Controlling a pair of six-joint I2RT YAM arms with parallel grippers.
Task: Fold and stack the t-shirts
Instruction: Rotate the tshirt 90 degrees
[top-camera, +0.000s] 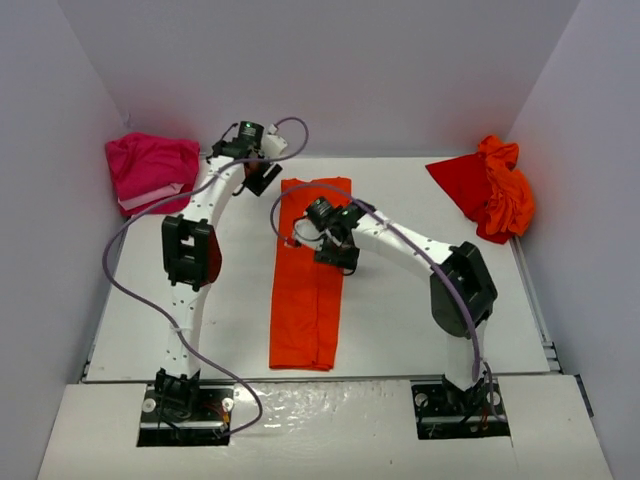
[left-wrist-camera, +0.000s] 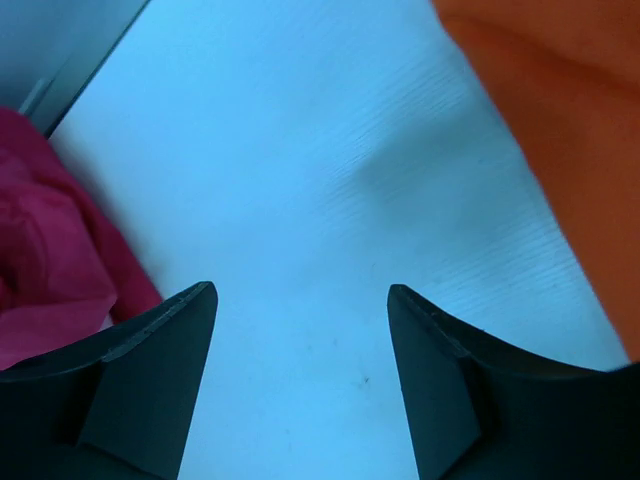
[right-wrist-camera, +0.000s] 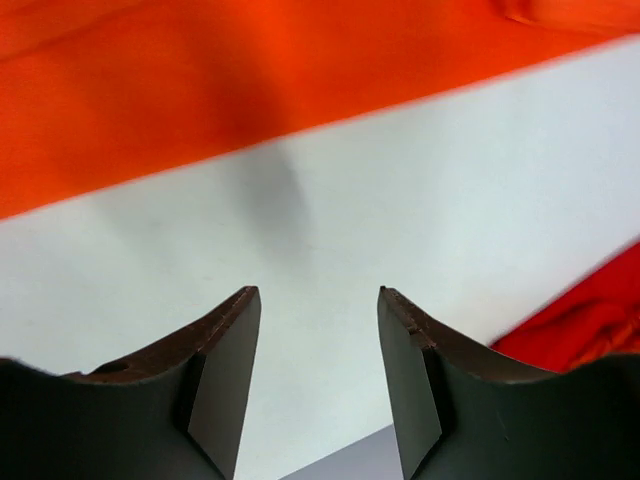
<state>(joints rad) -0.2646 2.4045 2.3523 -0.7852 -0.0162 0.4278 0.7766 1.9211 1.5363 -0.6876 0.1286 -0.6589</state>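
The orange t-shirt is lying in the middle of the surface as a long, narrow strip folded lengthwise, so a crosswise fold is probably coming next. The left gripper and right gripper are hovering by its far end, jaws wide and empty, needing to pinch both far corners.

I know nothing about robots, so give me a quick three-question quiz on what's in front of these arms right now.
1. True or false: the orange shirt is folded into a long strip.
2. Where does the pink pile sit? A) far left corner B) far right corner C) near edge
3. Fill in: the left hand and the right hand are both ____, gripping nothing.
Key: 1 true; 2 A; 3 open.
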